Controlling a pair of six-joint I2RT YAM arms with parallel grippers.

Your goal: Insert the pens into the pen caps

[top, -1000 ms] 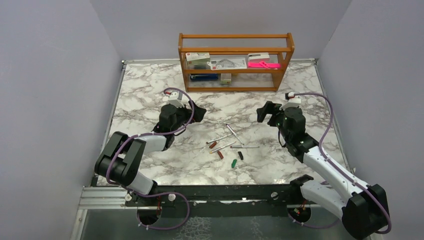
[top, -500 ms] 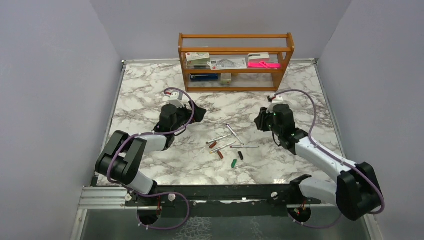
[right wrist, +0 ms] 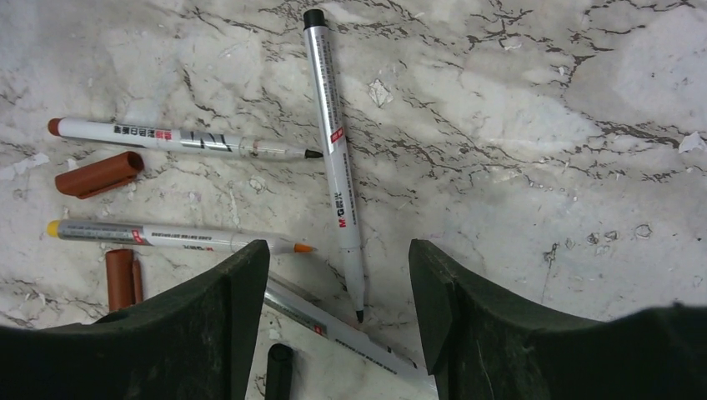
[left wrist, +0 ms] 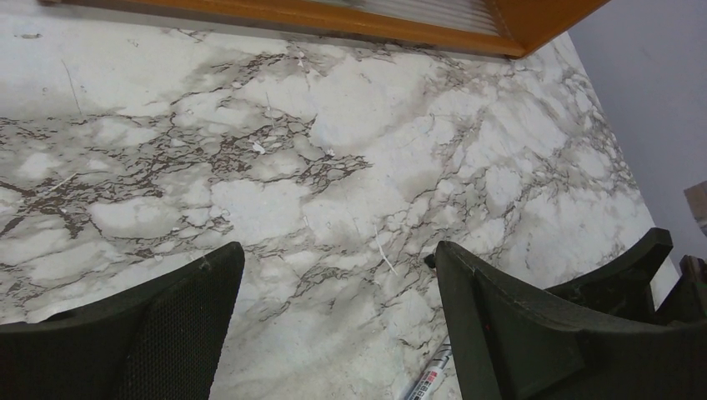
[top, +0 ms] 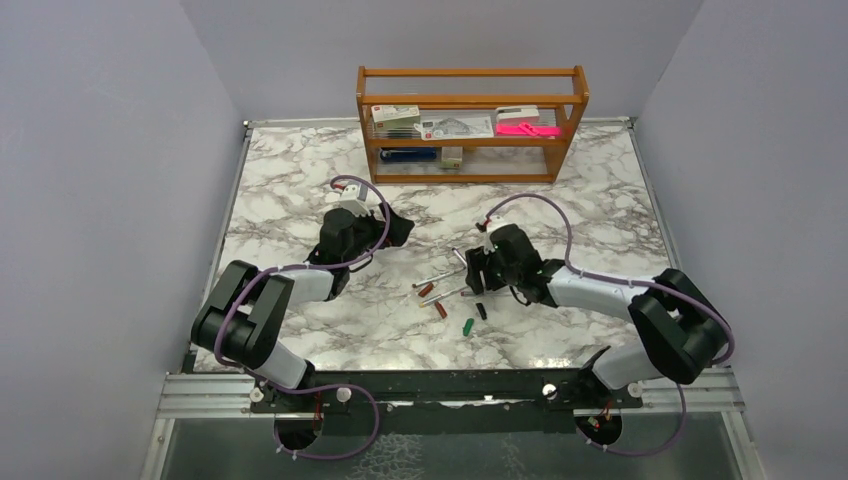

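Several silvery pens lie uncapped in a loose cluster in the table's middle (top: 447, 293). In the right wrist view, a black-ended pen (right wrist: 332, 142) points toward me, and a red-ended pen (right wrist: 167, 137) and a yellow-ended pen (right wrist: 158, 234) lie crosswise. A fourth pen (right wrist: 333, 327) lies under the jaws. Two red-brown caps (right wrist: 98, 174) (right wrist: 121, 279) lie at the left and a black cap (right wrist: 278, 371) at the bottom. A green cap (top: 467, 326) lies nearer the front. My right gripper (right wrist: 338, 260) is open, low over the pen tips. My left gripper (left wrist: 333, 258) is open and empty, left of the cluster.
A wooden shelf rack (top: 470, 122) stands at the back with boxes and a flat pink object (top: 527, 129). In the left wrist view one pen's end (left wrist: 427, 381) shows by my right finger. The rack's base (left wrist: 333, 12) runs along the top.
My right arm has swung left from the table's right side and come down over the pens, with the gripper open. The left arm has not moved. The pens and caps lie as before.
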